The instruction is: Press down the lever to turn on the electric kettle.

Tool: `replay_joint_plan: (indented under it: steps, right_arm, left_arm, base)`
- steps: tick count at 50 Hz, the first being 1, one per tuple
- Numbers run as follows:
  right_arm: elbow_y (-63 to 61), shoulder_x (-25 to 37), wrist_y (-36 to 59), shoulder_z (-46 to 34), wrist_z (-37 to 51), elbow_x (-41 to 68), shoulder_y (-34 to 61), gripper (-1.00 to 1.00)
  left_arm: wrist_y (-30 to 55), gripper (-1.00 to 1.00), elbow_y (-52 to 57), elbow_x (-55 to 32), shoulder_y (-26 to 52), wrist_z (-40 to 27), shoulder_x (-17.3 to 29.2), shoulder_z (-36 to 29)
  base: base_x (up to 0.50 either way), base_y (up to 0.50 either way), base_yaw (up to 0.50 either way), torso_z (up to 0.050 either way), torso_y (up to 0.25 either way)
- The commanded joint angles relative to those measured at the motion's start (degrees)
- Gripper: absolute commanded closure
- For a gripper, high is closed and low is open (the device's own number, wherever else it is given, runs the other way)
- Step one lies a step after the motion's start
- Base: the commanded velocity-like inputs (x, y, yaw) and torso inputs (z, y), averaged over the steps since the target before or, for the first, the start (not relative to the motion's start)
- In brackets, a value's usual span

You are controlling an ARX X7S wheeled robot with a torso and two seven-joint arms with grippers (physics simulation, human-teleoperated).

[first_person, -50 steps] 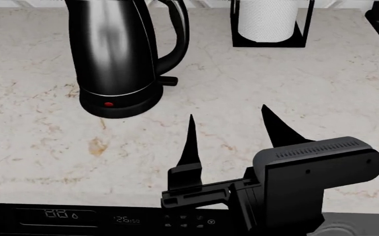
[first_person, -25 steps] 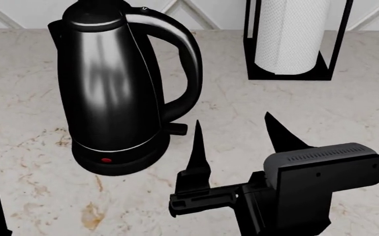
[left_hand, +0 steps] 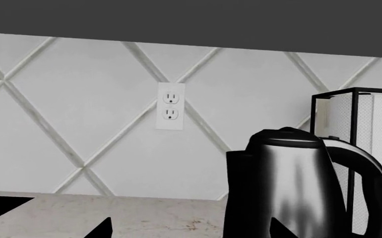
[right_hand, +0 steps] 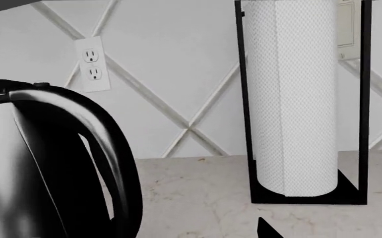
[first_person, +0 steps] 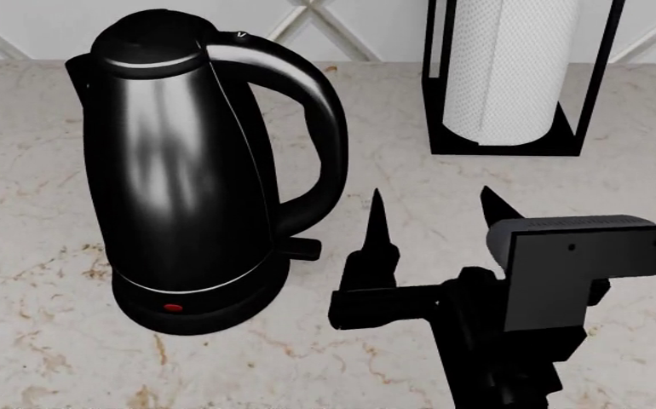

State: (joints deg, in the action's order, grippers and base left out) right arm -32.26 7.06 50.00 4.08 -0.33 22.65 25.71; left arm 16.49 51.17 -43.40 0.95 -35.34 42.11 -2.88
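The electric kettle (first_person: 181, 170) stands upright on the marble counter, tall glossy black with a loop handle (first_person: 322, 128) and a red dot (first_person: 171, 308) on its base. The lever (first_person: 303, 248) is a small black tab sticking out at the foot of the handle. My right gripper (first_person: 436, 213) is open and empty, just right of the lever, its near finger (first_person: 376, 223) close beside the tab without touching it. The kettle also shows in the right wrist view (right_hand: 32, 163) and the left wrist view (left_hand: 290, 188). My left gripper (left_hand: 191, 233) is open, only its tips showing, the kettle in front of it.
A white paper-towel roll (first_person: 510, 68) in a black frame stands behind and right of the kettle; it also shows in the right wrist view (right_hand: 297, 99). A tiled back wall with a white outlet (left_hand: 169, 106) closes the counter's far side.
The head view has moved closer and the kettle now looks bigger. My right gripper has moved forward and stands beside the lever at the handle's foot, still open.
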Motion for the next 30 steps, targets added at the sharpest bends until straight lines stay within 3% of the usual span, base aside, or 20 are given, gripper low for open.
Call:
replay_joint_plan:
  steps: [1, 6, 7, 12, 30]
  right_arm:
    - [6.71, 0.62, -0.37, 0.66, 0.2, 0.25, 2.26, -1.0]
    - [10.85, 2.65, 0.12, -2.42, 0.71, -2.5, 3.47, -1.0]
    - [11.2, 2.79, 0.13, -2.63, 0.78, -2.68, 3.56, 1.0]
    - [14.67, 5.34, 0.02, -7.64, -0.07, -5.6, 4.26, 1.0]
    - [25.24, 1.65, -5.26, -5.11, -3.79, -1.19, 10.35, 1.0]
  left_arm:
    - [-2.37, -1.0, -1.64, -0.1, -2.63, 0.8, -0.09, 1.76]
    - [-2.6, -1.0, -1.65, -0.08, -2.87, 0.9, -0.05, 1.82]
    - [-2.66, -1.0, -1.71, 0.0, -2.89, 0.95, -0.1, 1.76]
    - [-3.16, -1.0, -2.15, -0.11, -2.98, 1.31, -0.41, 1.69]
    - [-1.74, -1.0, -2.3, 0.08, -0.35, 0.97, -0.97, -0.52]
  base:
    - [0.0, 0.0, 0.0, 0.0, 0.0]
    - [0.0, 0.0, 0.0, 0.0, 0.0]
    - [0.0, 0.0, 0.0, 0.0, 0.0]
    - [0.0, 0.0, 0.0, 0.0, 0.0]
    - [0.0, 0.0, 0.0, 0.0, 0.0]
